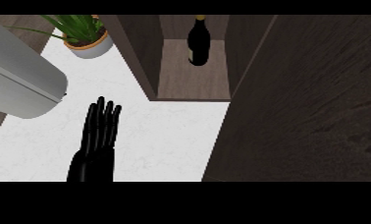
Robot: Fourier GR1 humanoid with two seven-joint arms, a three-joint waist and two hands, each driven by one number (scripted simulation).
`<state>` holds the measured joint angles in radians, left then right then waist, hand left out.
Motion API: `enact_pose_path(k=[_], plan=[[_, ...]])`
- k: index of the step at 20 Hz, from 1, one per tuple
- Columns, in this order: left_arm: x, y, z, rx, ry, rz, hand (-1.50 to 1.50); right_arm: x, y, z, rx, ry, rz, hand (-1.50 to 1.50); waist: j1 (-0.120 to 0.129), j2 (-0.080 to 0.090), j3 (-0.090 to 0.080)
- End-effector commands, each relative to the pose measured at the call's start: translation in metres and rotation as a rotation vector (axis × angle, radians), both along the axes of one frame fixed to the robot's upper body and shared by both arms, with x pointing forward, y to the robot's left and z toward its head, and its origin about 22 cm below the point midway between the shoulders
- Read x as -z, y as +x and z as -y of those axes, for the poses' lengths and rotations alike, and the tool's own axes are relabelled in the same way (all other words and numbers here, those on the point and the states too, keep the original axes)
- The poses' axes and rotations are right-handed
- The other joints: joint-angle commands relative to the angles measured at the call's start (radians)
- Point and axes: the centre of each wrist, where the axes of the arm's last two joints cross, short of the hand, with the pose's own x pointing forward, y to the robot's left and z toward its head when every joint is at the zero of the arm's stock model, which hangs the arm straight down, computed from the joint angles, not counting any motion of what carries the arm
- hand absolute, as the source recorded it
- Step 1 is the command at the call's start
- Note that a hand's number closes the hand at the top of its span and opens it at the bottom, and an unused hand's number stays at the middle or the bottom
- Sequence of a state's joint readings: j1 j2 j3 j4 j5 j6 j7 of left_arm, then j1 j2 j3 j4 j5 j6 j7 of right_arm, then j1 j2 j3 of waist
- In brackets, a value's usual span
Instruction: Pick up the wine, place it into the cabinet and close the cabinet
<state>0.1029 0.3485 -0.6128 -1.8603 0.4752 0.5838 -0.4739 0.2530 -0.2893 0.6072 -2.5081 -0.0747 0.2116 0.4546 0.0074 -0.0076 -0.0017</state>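
A dark wine bottle with a yellow cap stands upright inside the open cabinet, on its wooden shelf toward the back. The cabinet's dark wooden door fills the right side of the view, swung partly across. My left hand is over the white counter at lower left, fingers straight and pointing up, holding nothing. It is well apart from the cabinet and the bottle. My right hand shows nowhere; it may be behind the door.
A potted green plant in a white and orange pot stands at the back left. A large grey rounded appliance sits at the left edge. White counter lies between my left hand and the cabinet.
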Motion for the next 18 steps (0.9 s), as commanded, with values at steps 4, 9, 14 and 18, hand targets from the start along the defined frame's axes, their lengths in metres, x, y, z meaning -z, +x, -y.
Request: enact_pose_path(k=[4, 9, 14, 18], plan=[[-0.015, -0.024, -0.036, -0.011, 0.01, 0.014, -1.5, -0.037, -0.029, -0.016, -0.141, 0.077, 0.085, 1.5, 0.011, -0.003, -0.002], [-0.019, -0.014, -0.073, -0.043, -0.007, 0.014, -1.5, -0.031, -0.022, -0.045, -0.189, 0.092, 0.007, 1.5, 0.005, -0.001, -0.004], [-0.019, -0.026, -0.091, -0.026, -0.005, 0.01, -1.5, -0.035, -0.009, -0.071, -0.189, 0.119, 0.01, 1.5, 0.027, -0.001, -0.007], [-0.022, -0.036, -0.114, -0.029, -0.012, 0.024, -1.5, -0.031, 0.001, -0.094, -0.172, 0.119, -0.006, 1.5, 0.044, -0.001, -0.006]])
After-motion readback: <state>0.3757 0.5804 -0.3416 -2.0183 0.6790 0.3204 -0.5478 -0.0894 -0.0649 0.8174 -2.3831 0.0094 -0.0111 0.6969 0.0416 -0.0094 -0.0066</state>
